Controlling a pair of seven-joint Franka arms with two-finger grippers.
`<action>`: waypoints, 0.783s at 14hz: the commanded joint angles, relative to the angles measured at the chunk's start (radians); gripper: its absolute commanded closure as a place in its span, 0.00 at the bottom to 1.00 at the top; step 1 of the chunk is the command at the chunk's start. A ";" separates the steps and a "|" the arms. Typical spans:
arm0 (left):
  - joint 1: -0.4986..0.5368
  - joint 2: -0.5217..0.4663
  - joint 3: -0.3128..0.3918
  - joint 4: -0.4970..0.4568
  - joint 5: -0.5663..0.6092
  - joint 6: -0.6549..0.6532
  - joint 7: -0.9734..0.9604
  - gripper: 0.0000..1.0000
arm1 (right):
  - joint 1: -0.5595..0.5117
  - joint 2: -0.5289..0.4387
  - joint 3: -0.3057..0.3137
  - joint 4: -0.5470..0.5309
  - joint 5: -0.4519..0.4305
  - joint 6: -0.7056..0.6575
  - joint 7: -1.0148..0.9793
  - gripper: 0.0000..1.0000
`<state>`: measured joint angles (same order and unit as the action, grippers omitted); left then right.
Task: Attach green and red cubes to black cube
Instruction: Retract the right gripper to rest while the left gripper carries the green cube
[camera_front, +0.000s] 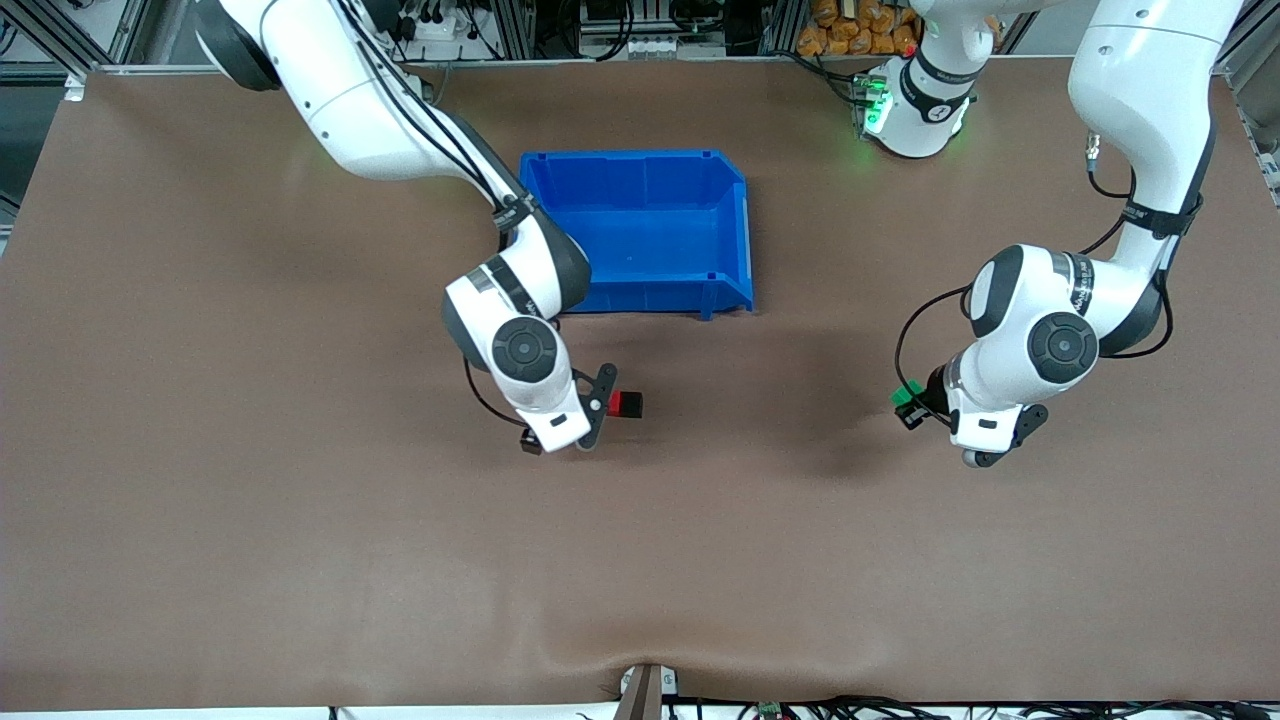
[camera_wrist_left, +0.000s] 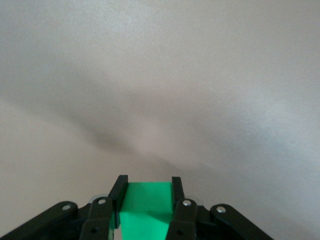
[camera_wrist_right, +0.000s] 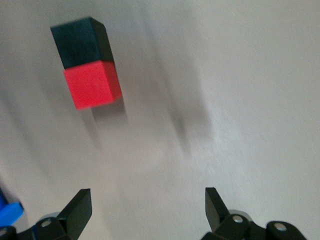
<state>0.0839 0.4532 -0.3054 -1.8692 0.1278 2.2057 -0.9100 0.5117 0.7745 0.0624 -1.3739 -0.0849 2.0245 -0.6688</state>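
The red cube (camera_front: 627, 404) lies on the brown table in front of the blue bin, joined to the black cube (camera_wrist_right: 80, 42); in the right wrist view the red cube (camera_wrist_right: 92, 85) sits flush against the black one. My right gripper (camera_front: 560, 435) hangs just beside this pair, toward the right arm's end. It is open (camera_wrist_right: 147, 196) with only bare table between its fingers. At the left arm's end, my left gripper (camera_front: 912, 408) is shut on the green cube (camera_front: 906, 396). In the left wrist view the green cube (camera_wrist_left: 148, 202) fills the gap of the left gripper (camera_wrist_left: 148, 181).
A blue bin (camera_front: 745, 230) stands on the table farther from the front camera than the cubes, and its corner (camera_wrist_right: 9, 212) shows in the right wrist view. Brown table surface (camera_front: 760, 420) lies between the two grippers.
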 joint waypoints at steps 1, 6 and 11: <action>-0.039 0.008 -0.012 0.070 -0.016 -0.079 -0.084 1.00 | -0.027 -0.044 0.010 -0.017 0.002 -0.050 0.035 0.00; -0.107 0.036 -0.012 0.140 -0.068 -0.104 -0.205 1.00 | -0.061 -0.109 -0.024 -0.019 0.002 -0.110 0.081 0.00; -0.185 0.091 -0.011 0.217 -0.103 -0.104 -0.364 1.00 | -0.200 -0.204 -0.026 -0.020 0.005 -0.156 0.195 0.00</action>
<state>-0.0653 0.5026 -0.3193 -1.7201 0.0394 2.1303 -1.2056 0.3849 0.6306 0.0202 -1.3709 -0.0851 1.8886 -0.5153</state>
